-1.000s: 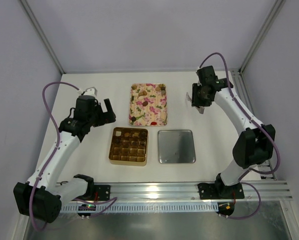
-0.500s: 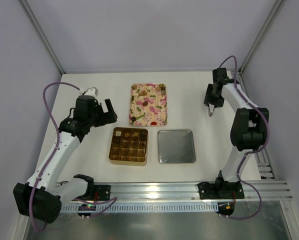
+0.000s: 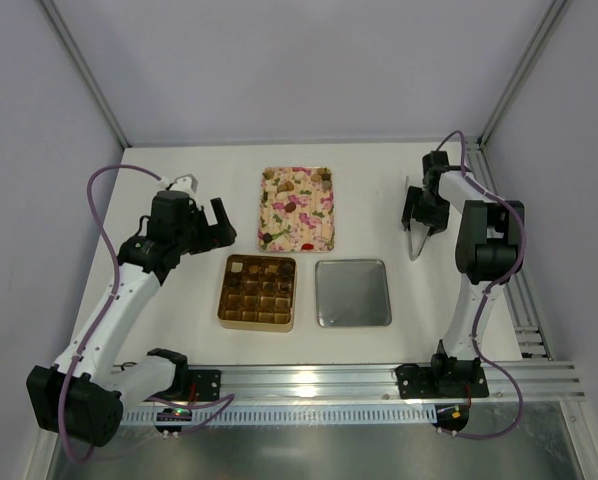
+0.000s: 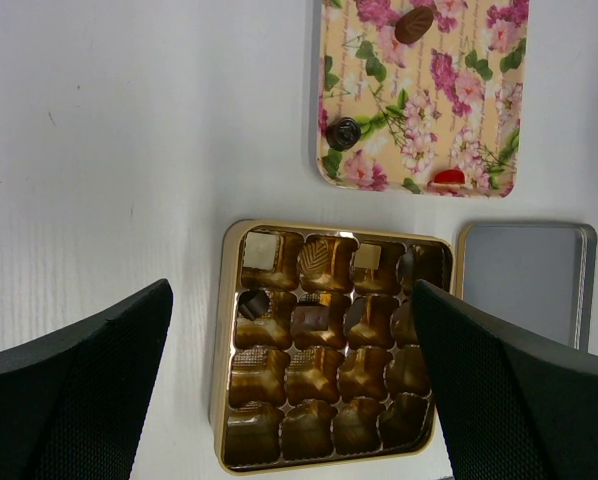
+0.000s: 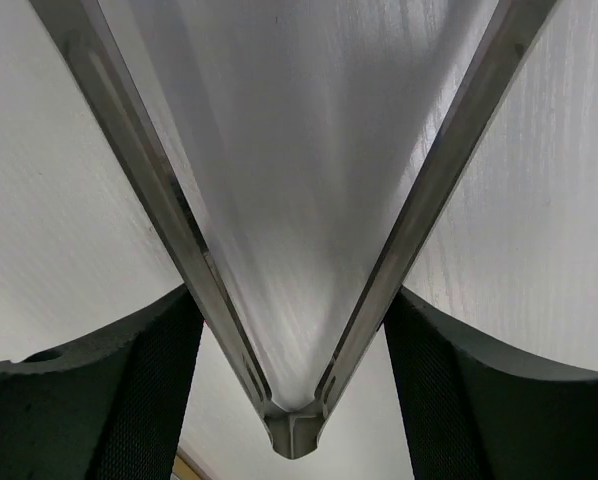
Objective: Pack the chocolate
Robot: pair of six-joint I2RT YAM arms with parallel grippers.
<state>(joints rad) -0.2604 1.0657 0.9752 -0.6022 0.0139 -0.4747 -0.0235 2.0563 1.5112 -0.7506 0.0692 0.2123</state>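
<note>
While the right gripper (image 5: 294,385) clasps a pair of steel tongs (image 5: 295,432) near their hinge, its pads pressed against both arms, the blades splay apart with nothing between them as far as the wrist view shows, above bare table (image 5: 539,200) well to the right of the work; the left gripper (image 3: 219,222) hangs spread wide and empty behind and to the left of the gold box (image 4: 219,380). Judged from this, the step in hand is lowering the tongs to the bare table and loosening the grip on them; after that, swing them leftward over the flowered tray (image 4: 479,120), lower the blades to straddle one isolated piece, squeeze only enough to lift it unmarked, then seat it squarely in a vacant cell. Chocolate (image 4: 414,24) lies loose on the tray as small bite-size pieces, among them a brown leaf shape and a dark round one, with more in the box: two cream-white squares and a ribbed golden-brown leaf in the row nearest the tray. The lower two rows appear empty. A silver tin (image 4: 524,280) lies just beside the box
</note>
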